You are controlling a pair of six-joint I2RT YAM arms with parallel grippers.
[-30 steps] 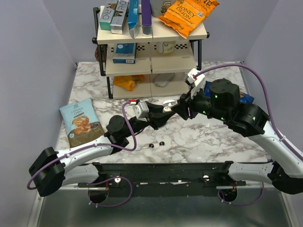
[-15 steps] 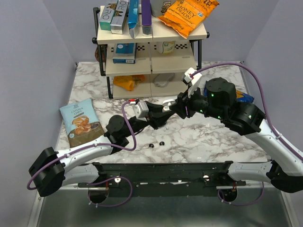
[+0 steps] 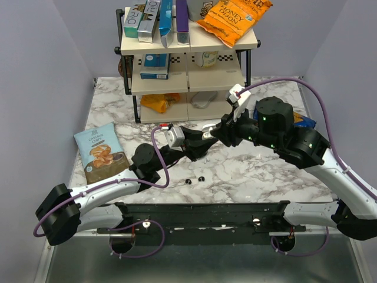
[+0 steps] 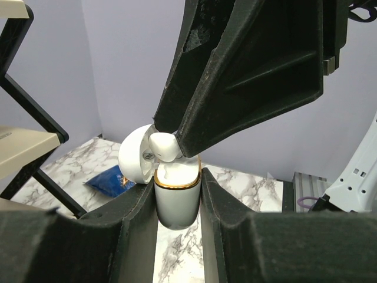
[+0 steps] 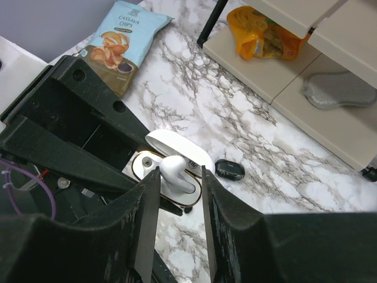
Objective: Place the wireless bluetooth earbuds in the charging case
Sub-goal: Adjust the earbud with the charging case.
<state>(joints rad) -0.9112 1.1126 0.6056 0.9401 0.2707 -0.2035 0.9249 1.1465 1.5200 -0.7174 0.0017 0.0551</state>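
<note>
Earbud (image 5: 175,170) between right hand's open fingers — at case's open mouth

The orange bag (image 3: 234,19) reads "HONEY DIJON", the pale blue bag (image 5: 121,44) "CASSAVA CHIPS".

A white charging case (image 4: 177,206) with a gold rim is held upright at the lower centre of the left wrist view. It is clamped in the left gripper (image 4: 177,183), and its rounded lid (image 4: 134,158) is swung open to the left. A glossy white earbud (image 4: 165,147) lies between the right gripper's open fingers at the case's open mouth.
</note>
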